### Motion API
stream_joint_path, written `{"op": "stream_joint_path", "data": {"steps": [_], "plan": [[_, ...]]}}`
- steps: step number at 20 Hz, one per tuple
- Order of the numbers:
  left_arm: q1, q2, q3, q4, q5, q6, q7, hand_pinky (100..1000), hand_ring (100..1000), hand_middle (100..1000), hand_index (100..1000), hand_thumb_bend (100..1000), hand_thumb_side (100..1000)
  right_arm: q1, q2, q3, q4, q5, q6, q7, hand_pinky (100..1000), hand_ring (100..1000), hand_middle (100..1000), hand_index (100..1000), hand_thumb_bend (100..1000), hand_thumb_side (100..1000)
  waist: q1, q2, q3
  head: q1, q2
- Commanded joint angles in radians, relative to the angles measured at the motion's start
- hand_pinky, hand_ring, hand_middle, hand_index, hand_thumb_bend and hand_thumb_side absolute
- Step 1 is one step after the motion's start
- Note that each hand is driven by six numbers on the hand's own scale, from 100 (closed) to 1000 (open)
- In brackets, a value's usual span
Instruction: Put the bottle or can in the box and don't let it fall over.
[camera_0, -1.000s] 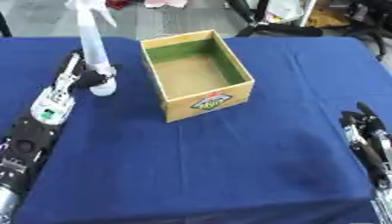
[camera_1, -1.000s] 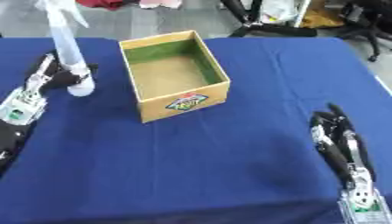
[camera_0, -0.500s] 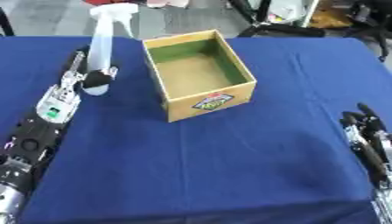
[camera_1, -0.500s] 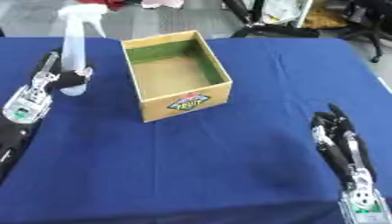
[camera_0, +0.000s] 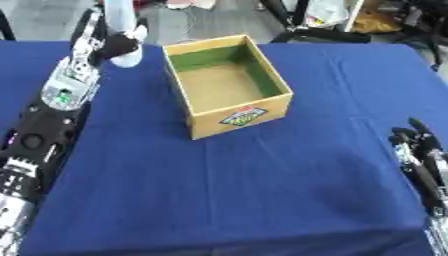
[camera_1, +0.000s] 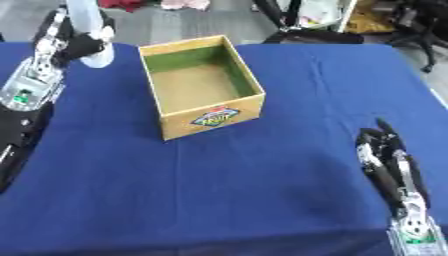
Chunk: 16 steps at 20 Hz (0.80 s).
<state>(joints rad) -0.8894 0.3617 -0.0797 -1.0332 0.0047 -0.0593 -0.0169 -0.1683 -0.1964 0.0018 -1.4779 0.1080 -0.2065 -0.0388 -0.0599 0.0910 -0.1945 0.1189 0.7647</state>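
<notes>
One bottle in play — pale, upright, held in my left hand, fingers wrapped round its lower body, near far-left part of blue tabletop. Top of bottle out of view. Appears lifted, base beside box left wall, not yet over it. Box open, nothing inside. Step in hand: carry phase. Next move, my judgement — bring bottle rightward over rim, keep it vertical, lower to box floor before letting go. Right hand idle at lower right, fingers straight, holding nothing.
</notes>
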Motion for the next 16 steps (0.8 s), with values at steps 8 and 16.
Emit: {"op": "stream_joint_path", "data": {"steps": [8, 16], "plan": [[-0.030, -0.125, -0.067, 0.045, -0.071, -0.010, -0.116, 815, 768, 843, 530, 100, 125, -0.018, -0.002, 0.009, -0.005, -0.010, -0.006, 0.015, 866, 823, 792, 986, 141, 637, -0.016, -0.015, -0.031, 0.016, 0.005], [0.008, -0.119, -0.100, 0.033, -0.218, -0.069, -0.226, 870, 845, 934, 1000, 1000, 951, -0.018, -0.003, 0.006, -0.004, -0.012, -0.008, 0.015, 865, 823, 793, 986, 142, 638, -0.015, -0.012, -0.029, 0.006, 0.005]]}}
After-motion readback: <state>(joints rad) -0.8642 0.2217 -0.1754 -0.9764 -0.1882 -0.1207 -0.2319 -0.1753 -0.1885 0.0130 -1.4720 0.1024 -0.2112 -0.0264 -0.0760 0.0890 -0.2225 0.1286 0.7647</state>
